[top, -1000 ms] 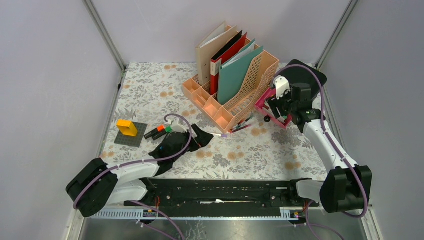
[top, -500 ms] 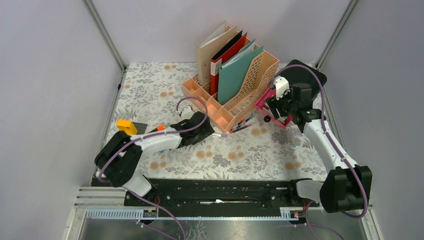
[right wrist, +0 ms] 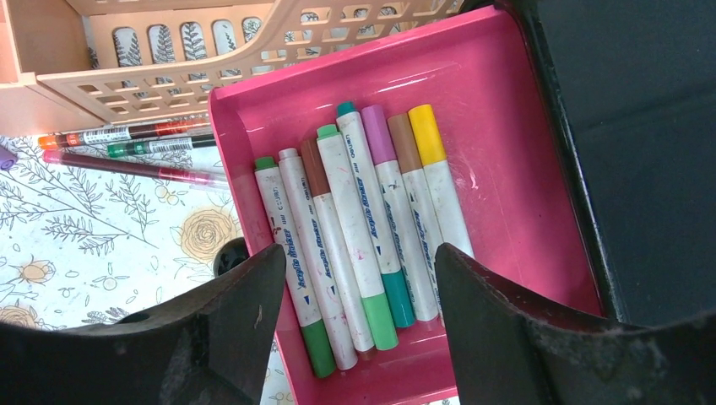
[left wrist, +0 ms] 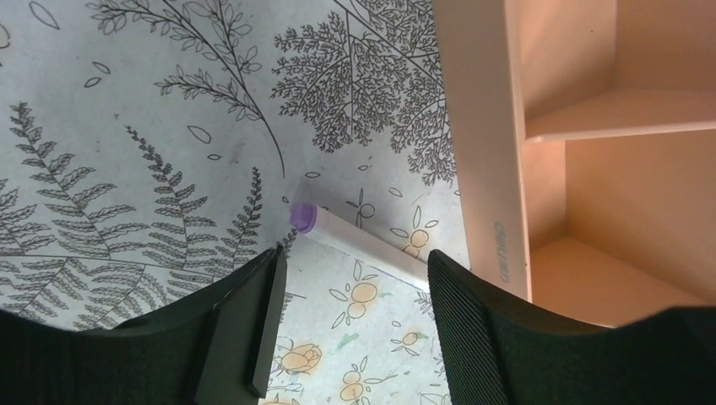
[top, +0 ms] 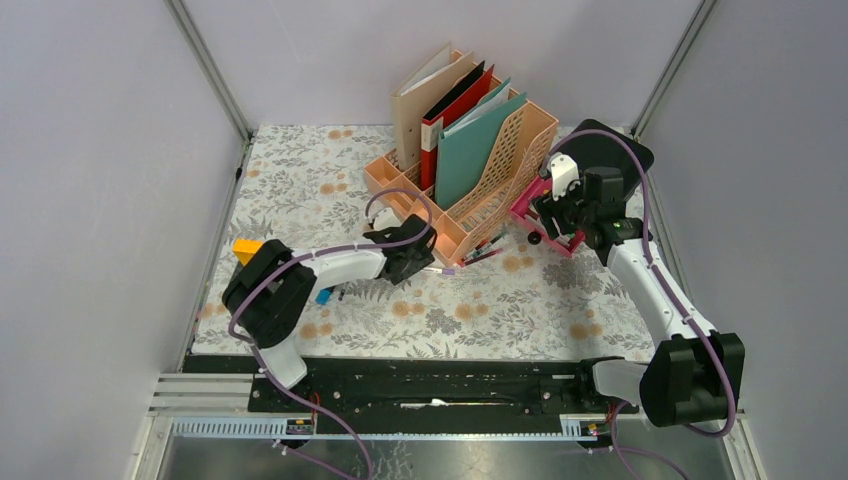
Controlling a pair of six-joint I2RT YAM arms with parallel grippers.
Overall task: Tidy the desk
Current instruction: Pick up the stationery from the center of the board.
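Pink tray (right wrist: pixel 507 126), peach rack (top: pixel 380 175), leaf-printed desk (top: pixel 300 170)

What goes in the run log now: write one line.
left gripper: open, over purple-capped marker beside rack | right gripper: open, above pink tray

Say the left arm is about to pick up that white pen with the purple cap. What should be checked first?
1. Are the left fingers open? Ok.
2. Does the purple-capped pen lie between them on the desk? Ok.
3. Is there room beside the peach rack for the nearer finger? Cannot tell; the pen's far end is hidden behind that finger.
4. Are the fingers low enough to close? Ok.
5. Are the right fingers away from this spot? Ok, open over the pink tray.
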